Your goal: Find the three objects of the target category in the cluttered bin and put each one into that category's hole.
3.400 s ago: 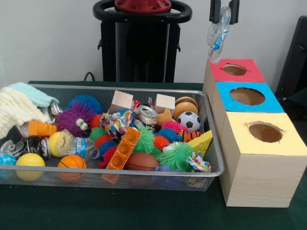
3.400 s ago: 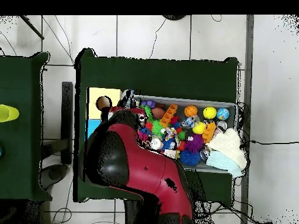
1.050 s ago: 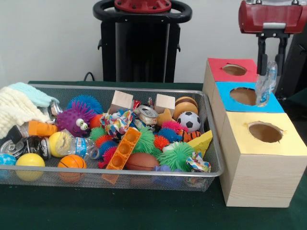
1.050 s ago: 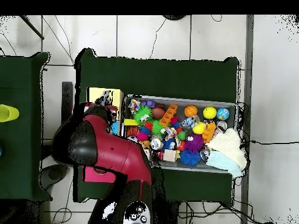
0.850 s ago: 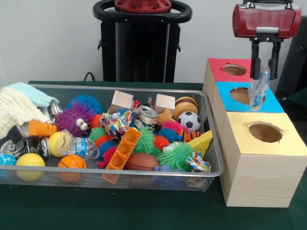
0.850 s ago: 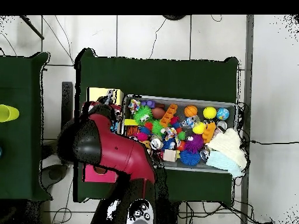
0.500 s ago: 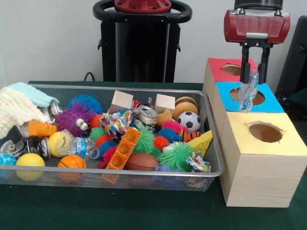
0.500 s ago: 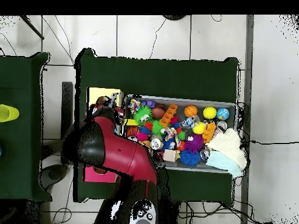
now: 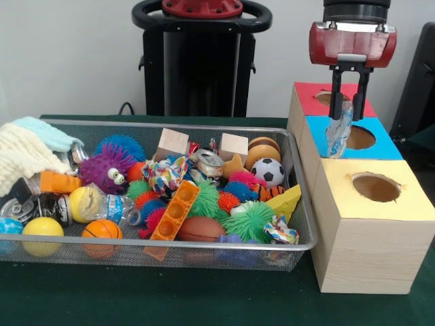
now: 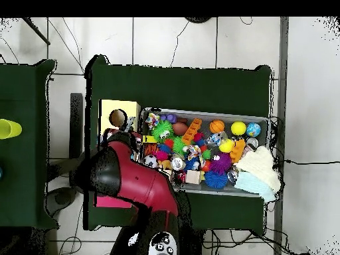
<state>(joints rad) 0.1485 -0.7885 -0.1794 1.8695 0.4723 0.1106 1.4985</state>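
Observation:
My gripper (image 9: pixel 347 112) is shut on a small clear plastic bottle (image 9: pixel 338 134), which hangs down from the fingers. In the front view it hangs in front of the line where the red top meets the blue top. The red-topped box (image 9: pixel 309 102) is the farthest of the three, and its round hole (image 9: pixel 326 98) is partly hidden behind my fingers. Another clear bottle with a blue label (image 9: pixel 112 207) lies at the left front of the wire mesh bin (image 9: pixel 170 242). In the overhead view my arm (image 10: pixel 133 182) covers most of the gripper and the blue box.
The blue-topped box (image 9: pixel 380 146) and the yellow-topped box (image 9: pixel 401 204) stand in a row nearer the camera, each with a larger hole. The bin holds balls, spiky toys, wooden blocks, crushed cans (image 9: pixel 209 163) and a knitted cloth (image 9: pixel 24 153). The robot's pedestal (image 9: pixel 200 61) stands behind.
The gripper has moved down and a little right in the front view with the bottle, from high above the red top's left side.

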